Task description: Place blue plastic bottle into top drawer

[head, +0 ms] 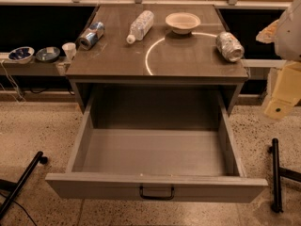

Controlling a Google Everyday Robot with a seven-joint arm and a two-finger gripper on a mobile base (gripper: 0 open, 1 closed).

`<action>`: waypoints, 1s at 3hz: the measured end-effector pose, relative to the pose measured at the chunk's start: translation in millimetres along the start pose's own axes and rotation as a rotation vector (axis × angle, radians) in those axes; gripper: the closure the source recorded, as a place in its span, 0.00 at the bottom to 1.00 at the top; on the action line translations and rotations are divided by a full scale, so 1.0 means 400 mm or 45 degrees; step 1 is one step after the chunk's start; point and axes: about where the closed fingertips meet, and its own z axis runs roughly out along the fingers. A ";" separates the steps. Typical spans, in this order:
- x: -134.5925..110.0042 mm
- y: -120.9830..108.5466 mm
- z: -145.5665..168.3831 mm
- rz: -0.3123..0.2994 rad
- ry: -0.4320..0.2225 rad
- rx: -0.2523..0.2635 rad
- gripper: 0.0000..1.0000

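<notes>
You have the wide grey top drawer (117, 185) pulled open. Behind its left corner lies a blue and silver metal can (91, 35). Behind its middle, the slim clear blue plastic bottle (140, 26) rests on its side. The pale gripper (281, 97) hangs beside the drawer's right wall, and its jaws stand wide open.

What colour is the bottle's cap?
White cap on the blue plastic bottle, camera view; gripper hangs at right edge.

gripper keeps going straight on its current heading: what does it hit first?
The gripper, at the right edge of view, seems to point down. It would likely meet the floor right of the open drawer first, well clear of the bottle. Depth is unclear.
</notes>
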 end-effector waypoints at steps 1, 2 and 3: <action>0.000 0.000 0.000 -0.001 0.000 0.000 0.00; -0.138 -0.095 0.055 -0.199 0.007 0.080 0.00; -0.236 -0.114 0.063 -0.437 -0.014 0.242 0.00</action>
